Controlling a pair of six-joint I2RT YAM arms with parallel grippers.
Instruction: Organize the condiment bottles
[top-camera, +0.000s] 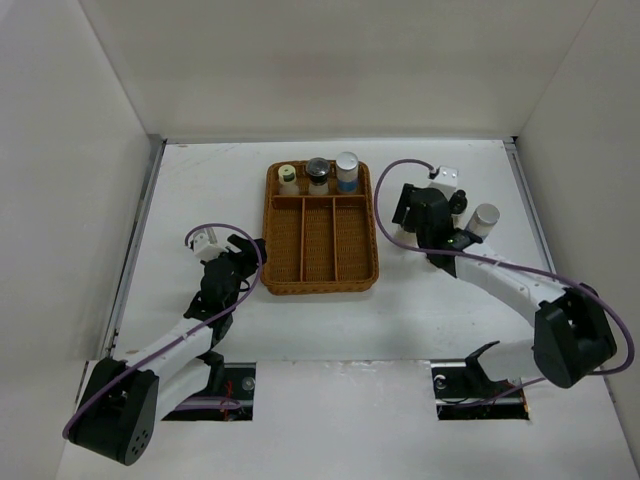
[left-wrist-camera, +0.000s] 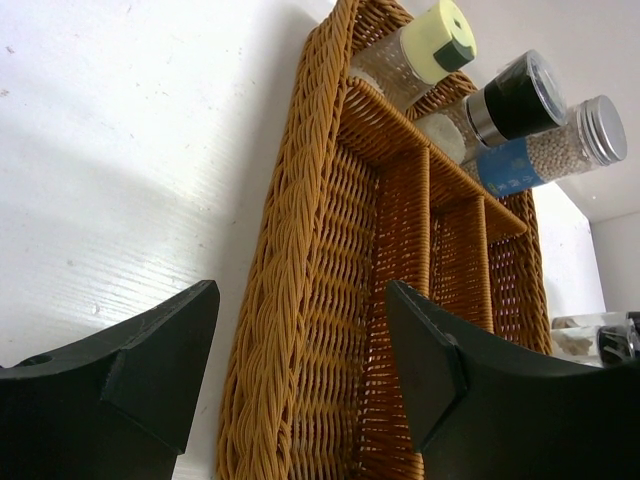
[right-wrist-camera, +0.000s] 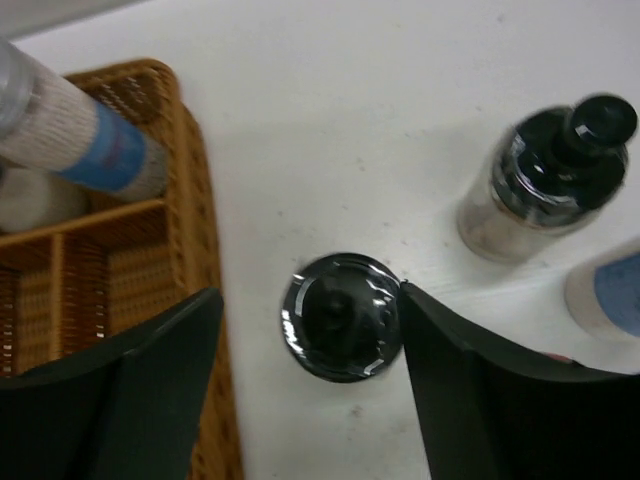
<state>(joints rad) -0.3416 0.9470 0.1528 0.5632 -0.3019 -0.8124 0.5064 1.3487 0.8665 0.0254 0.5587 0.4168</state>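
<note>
Noting a wicker tray (top-camera: 320, 275) sitting mid-frame on the worktop (top-camera: 200, 180) in the top view. Counting three jars standing side by side in its upper cross compartment:
- green-lid jar (top-camera: 288, 177) at the left
- black-lid jar (top-camera: 318, 172) in the middle
- blue-label jar (top-camera: 347, 170) at the right

Finding the left gripper (left-wrist-camera: 300, 300) hanging at the tray's left edge. Jaws standing apart and straddling the wicker wall, with one finger outside over the worktop and the other inside the tray. Not clamping; not managing to tell whether either finger is touching the wicker.

Finding the right gripper (right-wrist-camera: 310, 295) hovering right of the tray, jaws apart. Bracketing a black-cap jar (right-wrist-camera: 342, 316) that is standing on the worktop, seen from straight above low in the wrist frame. Frame-right finger seeming to be brushing the cap's edge, frame-left finger sitting clear of it.

Spotting a black-top shaker (right-wrist-camera: 550, 185) standing in the upper right of that frame. Spotting a blue-white jar (right-wrist-camera: 605, 295) just below it, being cut off by the right edge.
</note>
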